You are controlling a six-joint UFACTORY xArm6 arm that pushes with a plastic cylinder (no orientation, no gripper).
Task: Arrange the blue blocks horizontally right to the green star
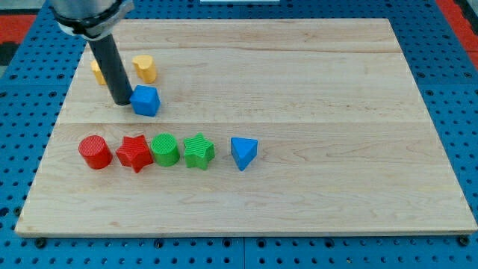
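Observation:
The green star (199, 151) lies in a row at the view's lower left. A blue triangular block (243, 152) lies just right of it, a small gap between them. A blue cube (146, 100) sits higher up at the view's left. My tip (121, 101) stands right at the cube's left side, touching it or nearly so. The dark rod rises from there to the view's top left.
Left of the green star stand a green cylinder (164, 149), a red star (134, 153) and a red cylinder (95, 152). Two yellow blocks (145, 67) (97, 71) lie near the rod, the left one partly hidden. The wooden board (314, 90) rests on a blue pegboard.

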